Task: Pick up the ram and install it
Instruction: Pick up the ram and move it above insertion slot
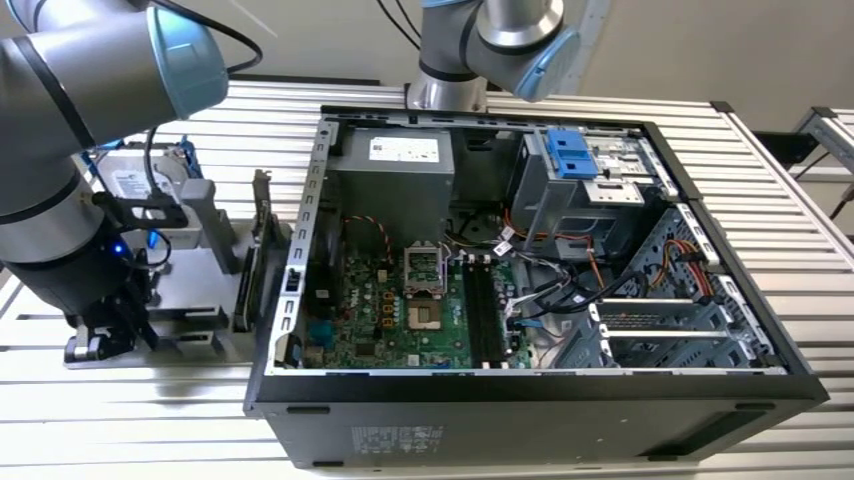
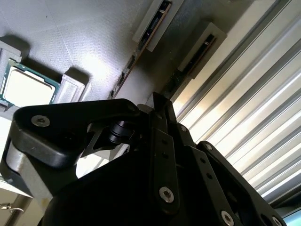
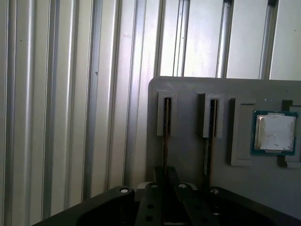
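Ram (image 3: 165, 126) stands slotted in the grey holder (image 3: 188, 92), uninstalled; my gripper (image 3: 164, 175) is right over it, grasp I cannot tell.

Open computer case (image 1: 534, 420) on slatted table (image 1: 134, 440); processor (image 3: 275, 133) in grey tray (image 3: 188, 94).

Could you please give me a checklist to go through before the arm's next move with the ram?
1. The ram stands on edge in its gray holder slot: ok.
2. The tool is in line with that ram, in the first wrist view: ok.
3. The tool's hold on the ram: cannot tell.
4. The computer case lies open: ok.
5. The memory slots on the motherboard look empty: ok.
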Motion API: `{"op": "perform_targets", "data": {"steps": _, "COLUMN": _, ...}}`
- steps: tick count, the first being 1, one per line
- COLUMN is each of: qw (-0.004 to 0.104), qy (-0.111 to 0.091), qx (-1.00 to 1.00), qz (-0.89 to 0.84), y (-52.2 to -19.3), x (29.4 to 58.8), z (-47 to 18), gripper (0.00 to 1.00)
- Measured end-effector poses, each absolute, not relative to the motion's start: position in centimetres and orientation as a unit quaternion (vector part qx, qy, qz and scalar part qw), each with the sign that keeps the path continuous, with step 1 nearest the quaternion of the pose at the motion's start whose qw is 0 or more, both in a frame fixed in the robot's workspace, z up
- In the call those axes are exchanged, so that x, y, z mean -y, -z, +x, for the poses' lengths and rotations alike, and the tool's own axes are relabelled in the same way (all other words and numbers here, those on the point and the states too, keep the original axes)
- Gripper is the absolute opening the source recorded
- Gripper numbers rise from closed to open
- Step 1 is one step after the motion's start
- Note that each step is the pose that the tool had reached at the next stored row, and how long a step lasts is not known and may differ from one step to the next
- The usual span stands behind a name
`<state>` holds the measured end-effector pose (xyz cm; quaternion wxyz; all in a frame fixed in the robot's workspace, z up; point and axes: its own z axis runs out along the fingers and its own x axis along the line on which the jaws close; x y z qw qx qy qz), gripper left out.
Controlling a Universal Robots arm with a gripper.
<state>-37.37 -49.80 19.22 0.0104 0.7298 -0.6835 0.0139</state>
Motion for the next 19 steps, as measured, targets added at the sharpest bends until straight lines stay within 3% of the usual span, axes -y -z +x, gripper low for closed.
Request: {"op": "perform_targets", "data": {"steps": 19, "qw": 0.01, "qy": -0.014, "qx": 0.683, "qz": 0.73, "y": -20.9, "x": 49.8, "z": -37.4, "gripper": 0.0}}
